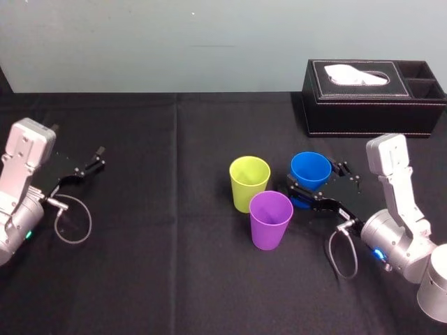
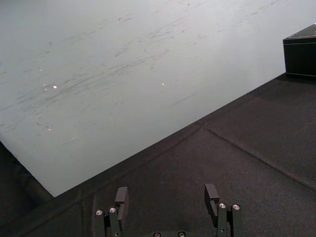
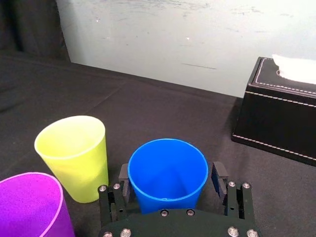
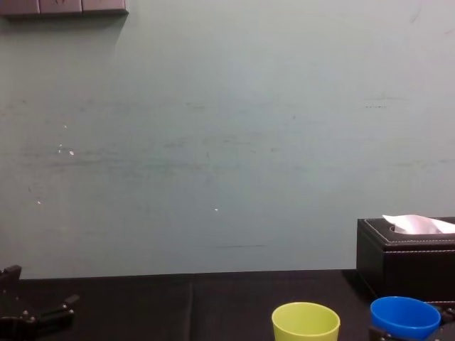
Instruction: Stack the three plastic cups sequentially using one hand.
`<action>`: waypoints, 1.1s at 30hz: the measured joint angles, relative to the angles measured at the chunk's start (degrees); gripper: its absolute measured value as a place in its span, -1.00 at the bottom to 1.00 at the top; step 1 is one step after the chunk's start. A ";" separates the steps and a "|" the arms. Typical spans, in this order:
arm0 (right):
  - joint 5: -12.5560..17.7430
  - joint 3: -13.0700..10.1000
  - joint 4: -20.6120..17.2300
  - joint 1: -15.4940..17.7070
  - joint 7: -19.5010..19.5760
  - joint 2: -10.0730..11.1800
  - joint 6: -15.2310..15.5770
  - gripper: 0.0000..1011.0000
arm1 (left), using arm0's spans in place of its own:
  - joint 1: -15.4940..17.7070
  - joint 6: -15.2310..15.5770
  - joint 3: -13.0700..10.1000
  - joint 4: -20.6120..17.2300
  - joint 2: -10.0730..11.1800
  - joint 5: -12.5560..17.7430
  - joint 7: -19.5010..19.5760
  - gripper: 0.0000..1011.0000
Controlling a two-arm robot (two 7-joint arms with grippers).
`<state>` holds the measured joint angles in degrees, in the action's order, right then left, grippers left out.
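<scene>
Blue cup (image 1: 311, 169) is straddled by R gripper (image 3: 170, 174), fingers spread approx. a cup's width. A slim gap is seen at one side and nothing is clamped. Cup stands upright on black cloth-covered table (image 1: 174, 265), w/ yellow-green cup (image 1: 249, 183) beside it and purple cup (image 1: 270, 220) just in front. All three are smooth, tapered plastic. L gripper (image 2: 167, 195) is parked far left, spread, empty.
</scene>
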<state>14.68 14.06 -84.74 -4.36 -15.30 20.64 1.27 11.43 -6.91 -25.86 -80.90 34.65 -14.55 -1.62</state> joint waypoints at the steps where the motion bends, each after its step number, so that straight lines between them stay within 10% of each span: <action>1: -0.15 -0.06 0.05 -0.01 -0.01 -0.07 -0.06 0.98 | 0.00 0.00 0.00 0.00 0.00 0.00 0.00 1.00; 33: -0.60 -0.06 -0.64 0.10 -0.01 0.19 -0.12 0.46 | 0.00 0.00 0.00 0.00 0.00 0.00 0.00 1.00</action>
<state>14.08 14.00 -85.38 -4.26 -15.31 20.83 1.15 11.43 -6.91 -25.86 -80.90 34.65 -14.55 -1.62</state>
